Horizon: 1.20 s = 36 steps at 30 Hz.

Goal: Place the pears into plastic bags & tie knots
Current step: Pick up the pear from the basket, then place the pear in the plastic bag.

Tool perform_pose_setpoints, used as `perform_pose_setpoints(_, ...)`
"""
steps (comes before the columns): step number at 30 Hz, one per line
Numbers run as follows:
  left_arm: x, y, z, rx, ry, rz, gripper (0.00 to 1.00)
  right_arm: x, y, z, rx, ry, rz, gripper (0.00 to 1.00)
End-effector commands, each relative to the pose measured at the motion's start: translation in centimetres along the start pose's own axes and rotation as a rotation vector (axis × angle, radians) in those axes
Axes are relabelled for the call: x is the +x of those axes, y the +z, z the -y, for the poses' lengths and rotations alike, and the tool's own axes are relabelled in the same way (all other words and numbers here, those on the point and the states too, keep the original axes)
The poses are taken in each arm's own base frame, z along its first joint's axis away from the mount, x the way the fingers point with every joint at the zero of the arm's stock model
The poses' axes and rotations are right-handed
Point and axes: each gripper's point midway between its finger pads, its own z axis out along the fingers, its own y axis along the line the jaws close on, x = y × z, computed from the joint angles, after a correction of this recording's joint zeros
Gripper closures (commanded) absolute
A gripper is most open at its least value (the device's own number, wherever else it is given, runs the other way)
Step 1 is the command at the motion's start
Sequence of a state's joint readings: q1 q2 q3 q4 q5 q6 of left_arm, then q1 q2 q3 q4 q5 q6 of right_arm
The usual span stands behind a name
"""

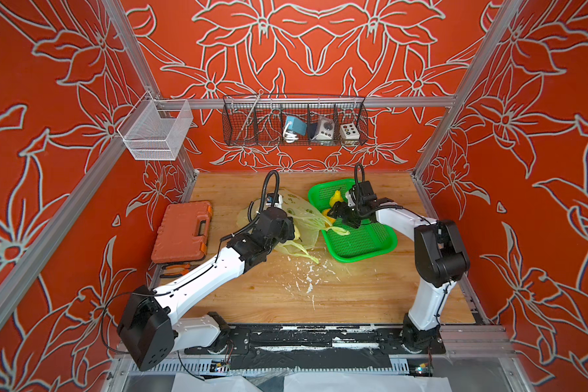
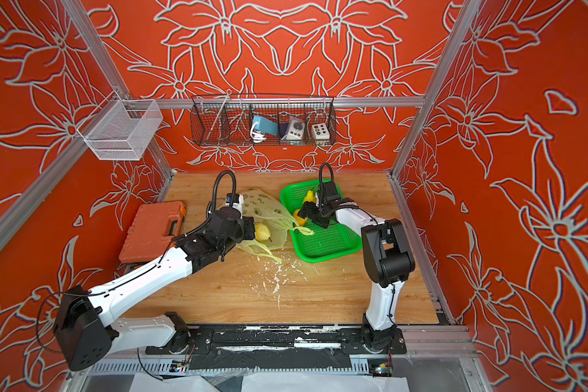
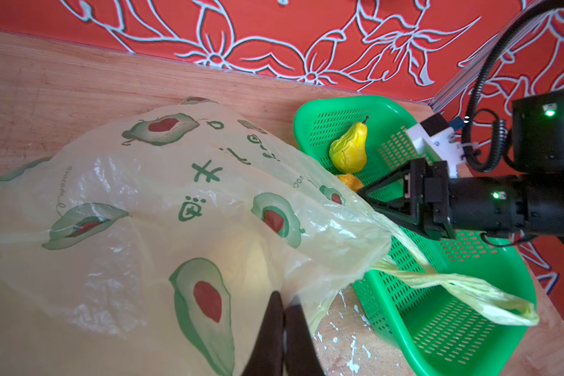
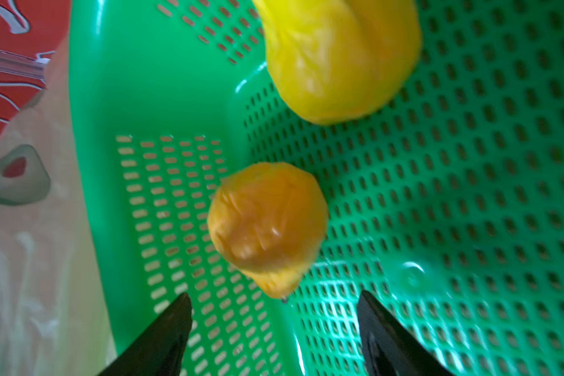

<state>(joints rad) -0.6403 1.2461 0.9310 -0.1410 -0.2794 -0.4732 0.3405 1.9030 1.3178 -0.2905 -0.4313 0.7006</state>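
Boxed in by red floral walls (image 1: 319,51) — framed with aluminium rails (image 1: 404,101). Floored in wood tabletop (image 1: 353,298), flecked white. Hung with black wire rack (image 1: 252,125) far, white mesh basket (image 1: 157,132) far left.

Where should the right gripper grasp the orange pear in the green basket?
Probably across the wide body of the orange pear, coming from its neck end: the neck points at the open right gripper, whose jaws stand either side.

Both top views look steeply down from high at the front, nearly alike, over the whole wooden table (image 1: 353,298). The left wrist view looks low across the plastic bag (image 3: 144,195) to the green basket (image 3: 437,325); the right wrist view hangs close over that basket (image 4: 469,195).
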Motion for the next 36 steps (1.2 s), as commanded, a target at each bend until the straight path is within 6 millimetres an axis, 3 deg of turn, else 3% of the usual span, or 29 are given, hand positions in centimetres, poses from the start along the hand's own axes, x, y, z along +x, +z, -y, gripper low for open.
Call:
perform_pose_setpoints(1, -0.3, -0.3, -0.4, -0.007, -0.023, 0.017, 1.0, -0.8, 2.0, -0.8, -0.013, 0.025, -0.001, 0.19)
perform_pose_setpoints(8, -0.2, -0.1, -0.3, -0.001, -0.032, 0.013, 1.0, -1.4, 4.7, -1.0, -0.013, 0.047, -0.028, 0.23)
perform_pose_setpoints(12, -0.1, -0.1, -0.3, 0.001, -0.035, 0.01, 1.0, -1.2, 4.3, -1.2, -0.025, 0.028, -0.034, 0.44)
perform_pose_setpoints(13, -0.2, -0.2, -0.3, 0.001, -0.036, 0.012, 1.0, -1.1, 3.8, -1.4, -0.034, 0.021, -0.027, 0.53)
perform_pose_setpoints(15, -0.1, -0.2, -0.3, 0.001, -0.036, 0.013, 1.0, -1.0, 2.3, -1.6, -0.038, 0.004, -0.003, 0.61)
perform_pose_setpoints(20, -0.2, -0.3, -0.4, 0.0, -0.03, 0.016, 1.0, 0.1, -3.9, -2.5, -0.056, -0.052, 0.074, 0.63)
perform_pose_setpoints(27, 0.0, -0.5, -0.5, 0.002, -0.028, 0.016, 1.0, 8.4, -11.6, -1.3, -0.085, -0.065, 0.037, 0.63)
perform_pose_setpoints(31, 0.1, -0.5, -0.5, 0.003, -0.027, 0.015, 1.0, 12.4, -15.5, -3.2, -0.148, -0.14, 0.035, 0.62)
perform_pose_setpoints(34, 0.1, -0.6, -0.6, 0.0, -0.021, 0.014, 1.0, 14.0, -16.2, -5.7, -0.195, -0.203, 0.01, 0.61)
perform_pose_setpoints(36, 0.3, -0.5, -0.7, -0.002, -0.021, 0.013, 1.0, 14.4, -15.5, -7.5, -0.222, -0.234, -0.007, 0.62)
